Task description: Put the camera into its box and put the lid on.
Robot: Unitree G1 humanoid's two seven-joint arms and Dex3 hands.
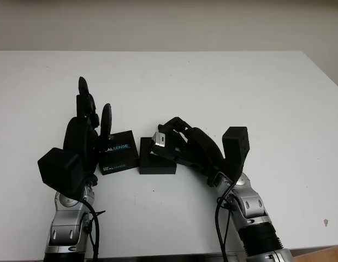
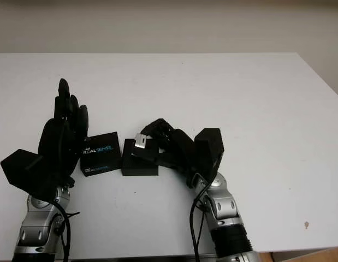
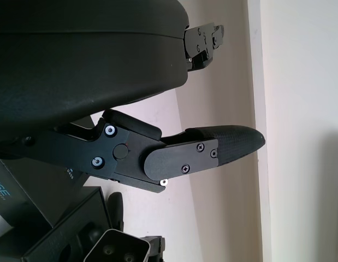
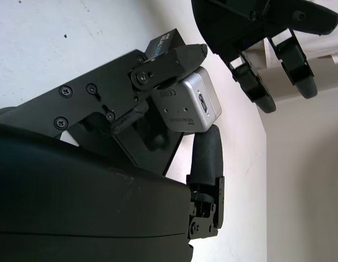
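We are gripping the camera (image 1: 160,139) in our right hand (image 1: 182,143), holding it directly above the box (image 1: 156,159); our left hand (image 1: 87,128) is waiting open beside the lid (image 1: 118,152).

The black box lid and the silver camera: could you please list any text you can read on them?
"REALSENSE" in white and blue, on the flat black cardboard lid lying on the white table.
Smaller line above it: too small to read.
Print on the small silver metal camera held in the right hand: too small to read.
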